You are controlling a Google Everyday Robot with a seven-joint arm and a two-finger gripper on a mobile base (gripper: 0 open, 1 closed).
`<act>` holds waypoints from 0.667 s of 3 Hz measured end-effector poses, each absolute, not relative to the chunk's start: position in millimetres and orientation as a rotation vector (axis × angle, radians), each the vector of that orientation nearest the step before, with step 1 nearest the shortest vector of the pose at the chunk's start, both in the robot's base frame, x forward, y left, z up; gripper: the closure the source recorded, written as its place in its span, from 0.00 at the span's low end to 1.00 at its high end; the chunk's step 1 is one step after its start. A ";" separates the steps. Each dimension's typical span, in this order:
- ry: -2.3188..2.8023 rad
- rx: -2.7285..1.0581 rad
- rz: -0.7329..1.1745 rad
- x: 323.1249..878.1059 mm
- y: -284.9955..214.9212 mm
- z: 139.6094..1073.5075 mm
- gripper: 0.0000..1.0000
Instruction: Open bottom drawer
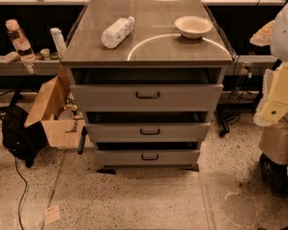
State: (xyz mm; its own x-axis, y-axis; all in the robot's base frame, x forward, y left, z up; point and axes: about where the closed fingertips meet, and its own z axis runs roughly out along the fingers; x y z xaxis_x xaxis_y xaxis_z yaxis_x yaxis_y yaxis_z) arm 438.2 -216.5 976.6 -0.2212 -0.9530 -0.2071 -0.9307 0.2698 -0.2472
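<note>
The grey cabinet (146, 56) stands in the middle of the camera view with three drawers. The bottom drawer (120, 158) is the lowest one, with a low flat front and a small black bar handle (150, 157). A dark gap shows above its front, and its inside lies in shadow. My arm hangs at the right edge of the view, white and tan. Its dark gripper (274, 176) points down, well to the right of the drawer and touching nothing.
A plastic bottle (117, 31) lies on the cabinet top beside a white bowl (193, 26). An open cardboard box (55, 111) and a black bag (19, 135) with a cable sit on the floor at the left. A paper scrap (52, 213) lies nearer the front.
</note>
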 end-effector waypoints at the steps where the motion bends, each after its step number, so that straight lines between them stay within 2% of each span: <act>1: 2.231 -1.724 -0.100 438.2 -216.5 976.6 0.00; 2: 2.204 -1.744 -0.099 439.2 -214.7 974.9 0.00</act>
State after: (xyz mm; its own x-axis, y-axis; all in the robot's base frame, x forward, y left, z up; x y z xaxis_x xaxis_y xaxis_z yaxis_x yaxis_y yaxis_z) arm 439.2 -214.7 974.9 -0.1977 -0.9573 -0.2110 -0.9345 0.2490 -0.2544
